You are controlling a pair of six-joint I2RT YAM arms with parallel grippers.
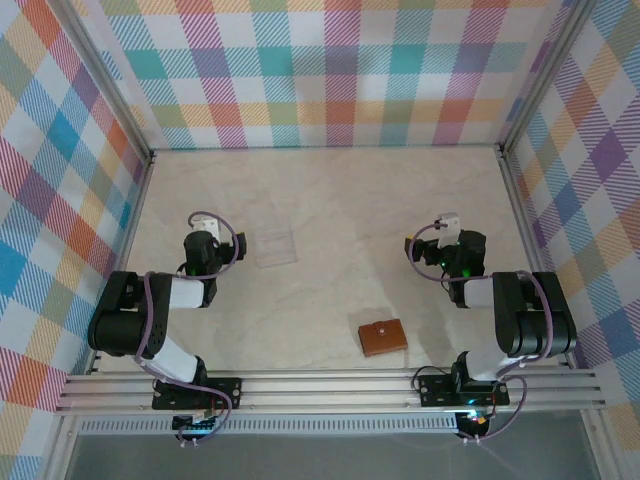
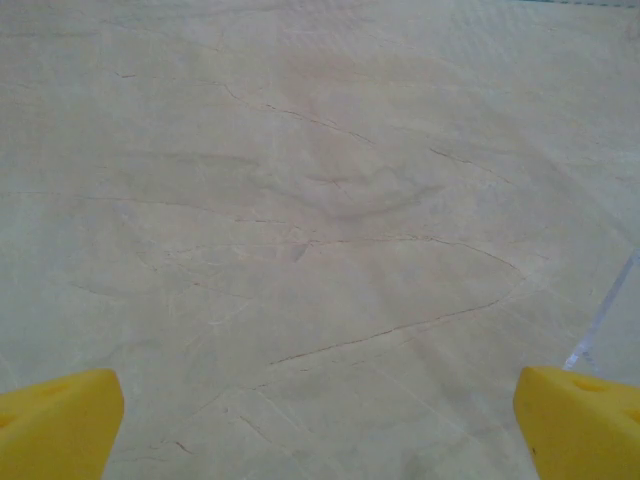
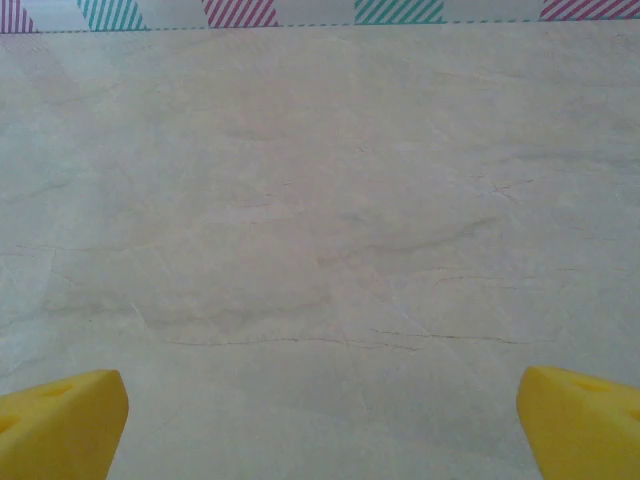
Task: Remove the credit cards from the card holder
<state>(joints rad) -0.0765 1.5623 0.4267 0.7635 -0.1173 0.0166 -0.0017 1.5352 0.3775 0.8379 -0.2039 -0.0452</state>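
Sitting closed on the tabletop (image 1: 330,200), the card holder (image 1: 383,337) is near the right arm's base (image 1: 465,385), untouched; left jaws and right jaws both gape wide, holding nothing.

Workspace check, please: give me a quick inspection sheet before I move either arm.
Surface: pale marbled table, flat and dry-looking.
Job's things: card holder lies folded shut near the front edge, closer to the right arm; nothing taken out yet.
Clutter: clear tray sits just right of the left arm's wrist and looks empty.
Grippers: left tool is open over bare table, holding nothing; right tool is the same.
Cables: purple cables loop at both wrists, apart from the holder and tray.
Surroundings: plaid walls on three sides; aluminium rail carries the arm bases.
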